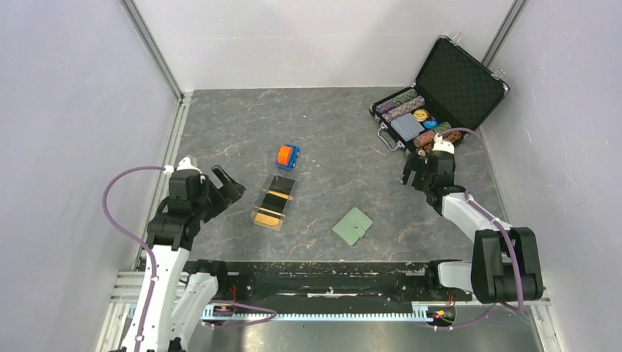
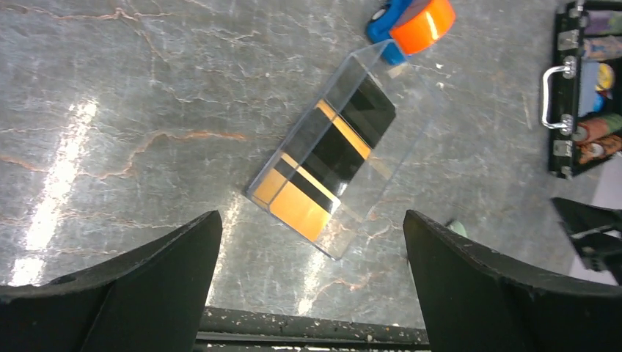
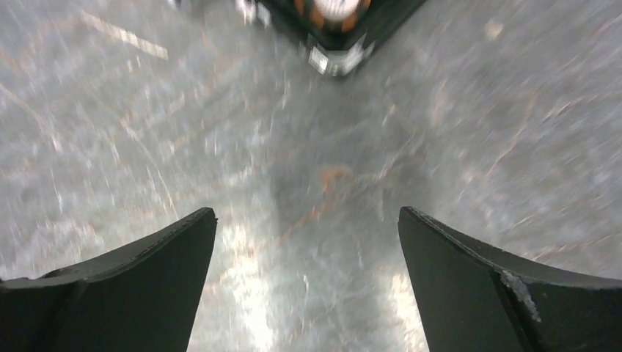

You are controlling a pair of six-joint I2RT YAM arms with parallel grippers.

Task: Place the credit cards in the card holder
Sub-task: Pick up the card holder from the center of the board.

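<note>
Nearest, just past the black rail: the card holder (image 1: 352,225), green and folded shut. Lies flat on the grey table (image 1: 323,125), between the two arms, with nothing holding it.

A bit further, to its left: the clear tray (image 2: 312,125). Holds the credit cards (image 2: 331,155), black ones and orange-gold ones, lying in a row along the tray floor. Sits apart from the card holder.

Left of the tray: the left gripper (image 1: 229,183). Hangs over the table with its two fingers spread wide. Pinches nothing. Points toward the tray and the cards, as seen in its wrist view.

Over on the right side: the right gripper (image 1: 411,174). Spread wide too, with only bare table between the fingers. Hovers near the front of the chip case (image 1: 458,84). The table looks blurry in its wrist view.

Further back, just past the far end of the tray: the toy car (image 1: 287,155), orange and blue.

Farthest, in the back right corner: the black chip case again, lid open, rows of chips inside.
</note>
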